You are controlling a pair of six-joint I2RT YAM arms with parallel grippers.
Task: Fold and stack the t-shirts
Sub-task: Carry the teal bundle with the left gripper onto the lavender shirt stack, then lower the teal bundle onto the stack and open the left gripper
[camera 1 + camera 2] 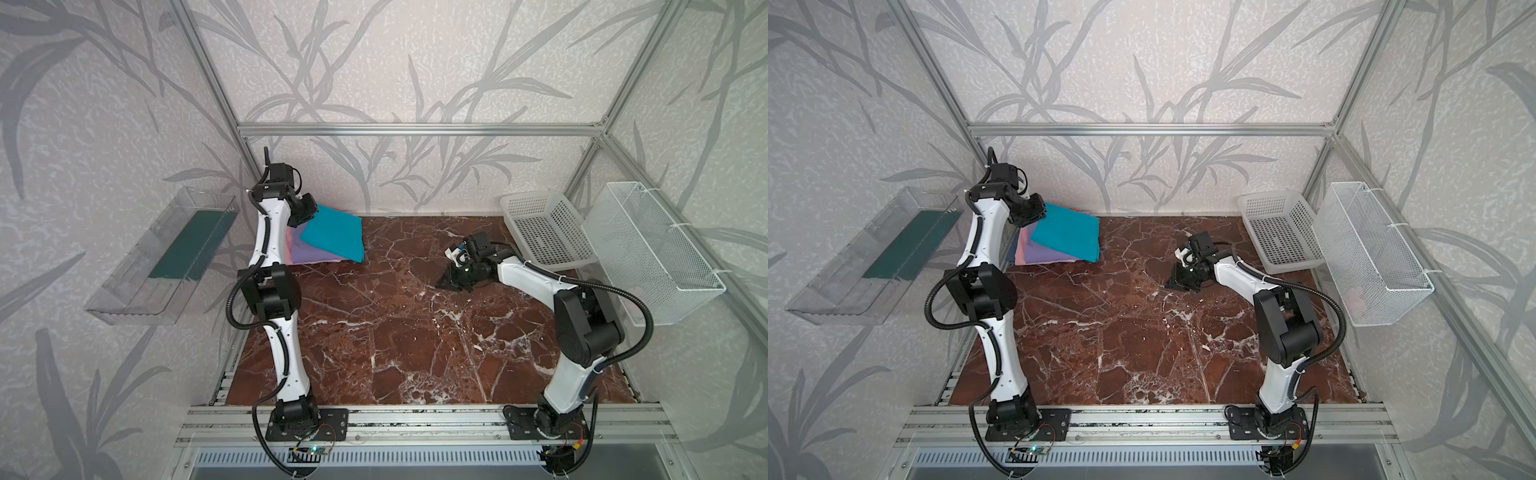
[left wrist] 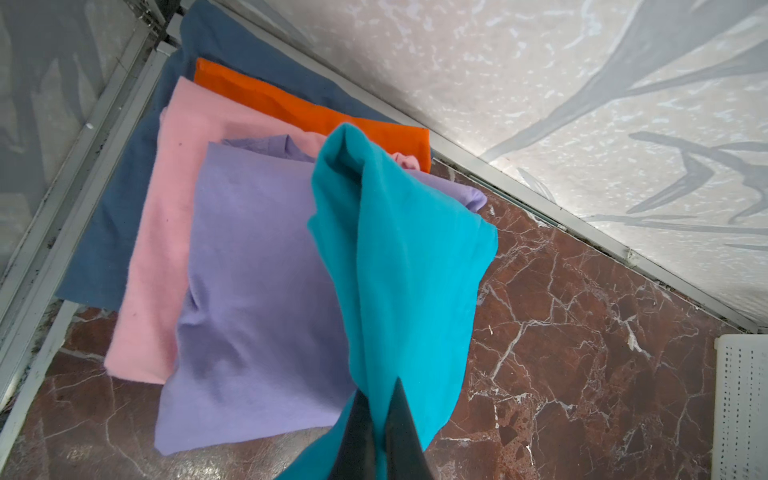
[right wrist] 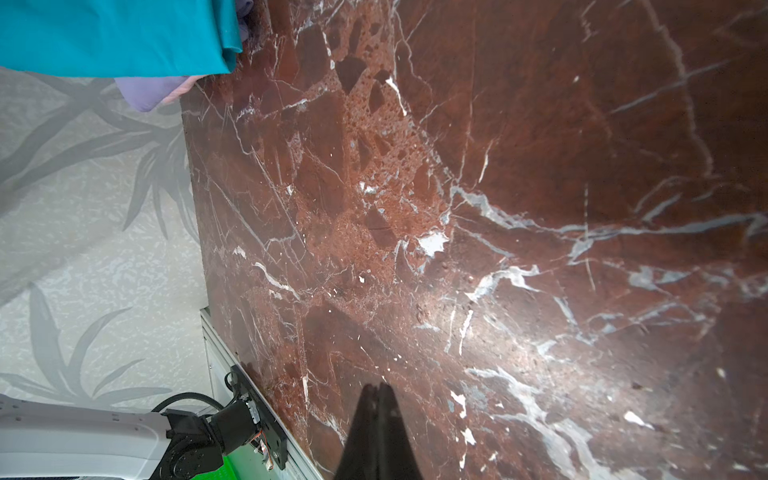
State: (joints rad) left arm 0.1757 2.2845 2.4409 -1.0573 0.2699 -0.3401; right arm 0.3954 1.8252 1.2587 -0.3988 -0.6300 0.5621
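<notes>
- A red-brown marble counter (image 1: 395, 332) fills the floor of the cell. Most of it is bare, which leaves room for folding.
- A pile (image 1: 320, 249) of folded tees sits in the counter's back left corner, tucked out of the working area. From the bottom up it holds a dark-blue tee (image 2: 124, 208), an orange tee (image 2: 299, 104), a pink tee (image 2: 166, 208) and a lilac tee (image 2: 257, 291). Each layer is shifted a little, so the edges of the ones below show.
- A white basket (image 1: 536, 195) stands in the back right corner, well apart from the pile, and nothing shows inside it.
- A teal tee (image 1: 332, 237) lies folded on top of the pile. It is turned askew, and one corner hangs past the lilac layer toward the open counter. Its near end rises in a ridge, probably because it is being set down rather than left flat.
- The left tool (image 2: 379, 390) is clenched on that raised end of the teal cloth and hangs above the pile's left side. It likely needs only to lower and let go.
- The right tool (image 3: 376, 388) is clenched on nothing, jaws pressed together. It hovers low over bare counter right of centre, apart from the pile, so it seems to be keeping clear.
</notes>
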